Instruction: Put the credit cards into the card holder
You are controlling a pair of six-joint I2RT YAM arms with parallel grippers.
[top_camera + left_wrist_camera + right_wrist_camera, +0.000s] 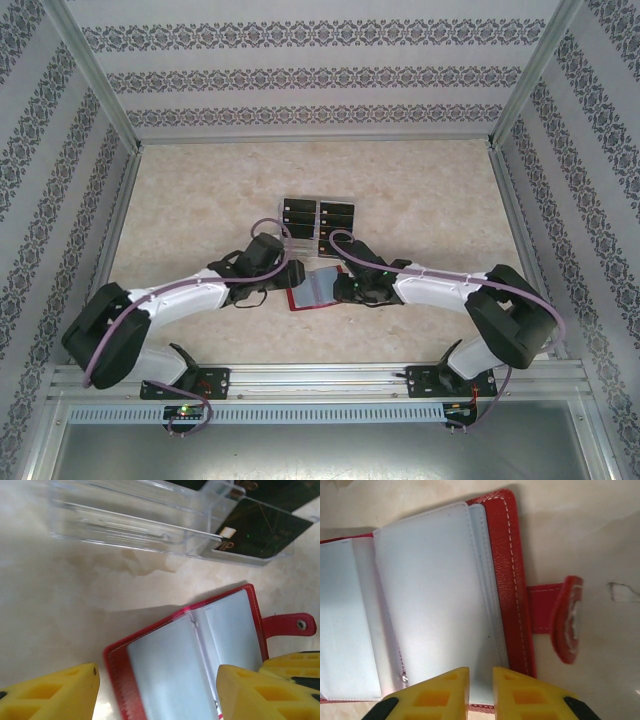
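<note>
Plainly, your left gripper (159,680) stood spread, its blocky yellow fingers (50,695) either side of the card holder (116,675), which lay open on the marbled table (60,605): red stitched leather, frosted plastic sleeves (430,590), rounded snap tab (290,625). Your right gripper (481,685) was nearly pressed together at a sleeve's edge; whether it pinched, you couldn't tell. Glossy black credit cards (260,530) sat in the clear tray (125,515).
</note>
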